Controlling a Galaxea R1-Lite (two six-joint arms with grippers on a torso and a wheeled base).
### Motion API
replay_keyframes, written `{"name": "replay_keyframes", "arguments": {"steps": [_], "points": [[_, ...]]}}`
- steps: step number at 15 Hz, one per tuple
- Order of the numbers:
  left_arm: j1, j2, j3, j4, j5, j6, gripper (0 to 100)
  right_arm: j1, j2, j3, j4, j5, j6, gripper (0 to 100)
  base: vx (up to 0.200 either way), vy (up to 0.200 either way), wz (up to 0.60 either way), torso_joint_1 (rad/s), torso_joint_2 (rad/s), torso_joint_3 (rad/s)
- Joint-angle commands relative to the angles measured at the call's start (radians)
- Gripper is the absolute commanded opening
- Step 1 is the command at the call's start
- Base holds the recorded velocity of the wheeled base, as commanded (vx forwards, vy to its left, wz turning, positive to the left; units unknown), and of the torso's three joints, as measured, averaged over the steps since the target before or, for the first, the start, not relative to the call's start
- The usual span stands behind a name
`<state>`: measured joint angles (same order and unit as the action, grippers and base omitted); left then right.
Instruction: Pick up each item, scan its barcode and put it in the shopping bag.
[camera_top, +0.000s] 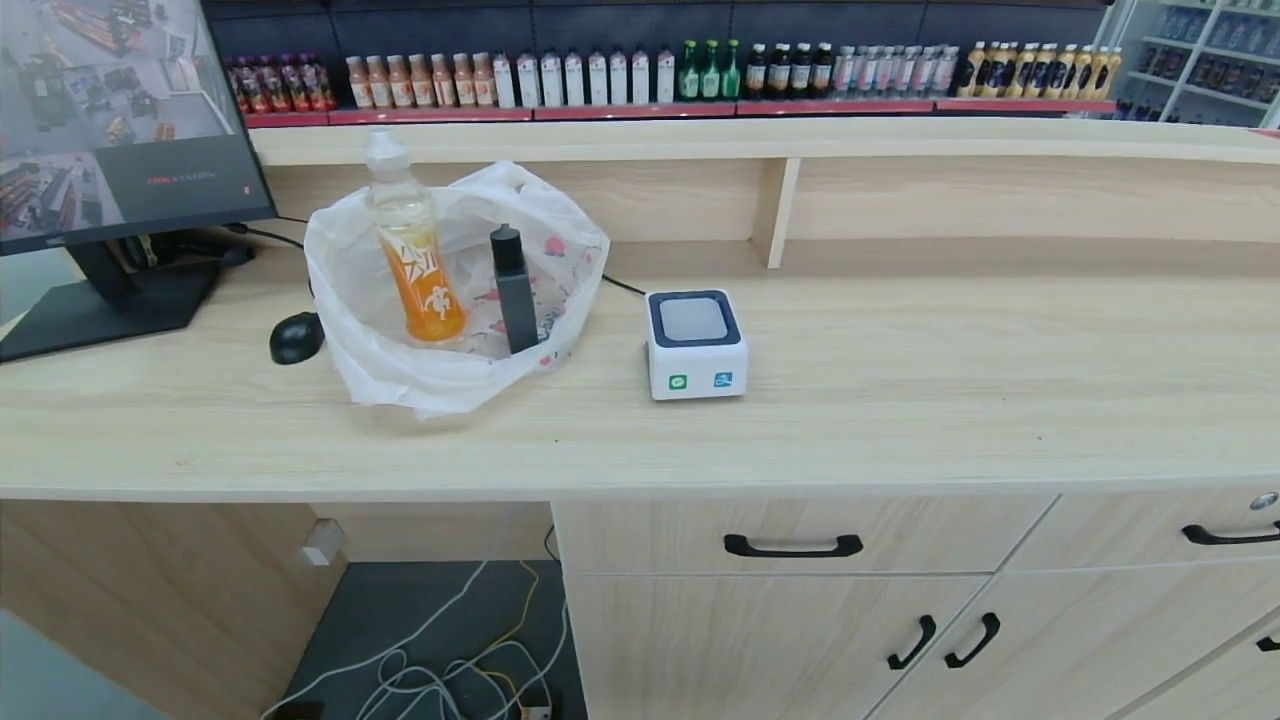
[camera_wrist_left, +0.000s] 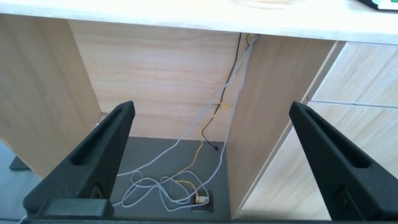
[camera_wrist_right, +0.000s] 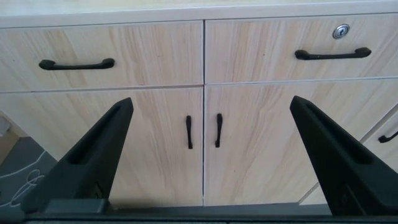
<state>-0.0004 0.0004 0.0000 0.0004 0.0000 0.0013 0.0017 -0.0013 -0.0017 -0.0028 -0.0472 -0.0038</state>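
Note:
A white plastic shopping bag (camera_top: 370, 370) sits open on the wooden counter (camera_top: 900, 400), left of centre. Inside it stand an orange drink bottle (camera_top: 413, 250) with a clear cap and a dark slim bottle (camera_top: 514, 290), both upright. A white cube barcode scanner (camera_top: 695, 343) with a grey glass top sits just right of the bag. My left gripper (camera_wrist_left: 211, 118) is open above counter level, facing the open knee space under the counter. My right gripper (camera_wrist_right: 211, 118) is open too, facing the drawer and cabinet fronts (camera_wrist_right: 124, 143). Neither holds anything.
A monitor (camera_top: 110, 120) on a black stand is at the counter's far left, with a black mouse (camera_top: 296, 337) beside the bag. A raised shelf (camera_top: 780, 140) runs along the counter's back. Loose cables (camera_wrist_left: 168, 186) lie on the floor under the counter. Drawer handles (camera_top: 792, 546) line the front.

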Motion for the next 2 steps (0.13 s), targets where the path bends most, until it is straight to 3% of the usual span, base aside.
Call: {"name": "replay_keyframes", "arguments": {"steps": [1,2], "points": [[0.0,0.0,0.0,0.0,0.0,-0.001,100,0.001,0.001,0.0,0.0,0.0,0.001,100,0.0,0.0,0.0,0.0,0.0,0.0],[0.0,0.0,0.0,0.0,0.0,-0.001,100,0.001,0.001,0.0,0.0,0.0,0.002,100,0.0,0.0,0.0,0.0,0.0,0.0]]}}
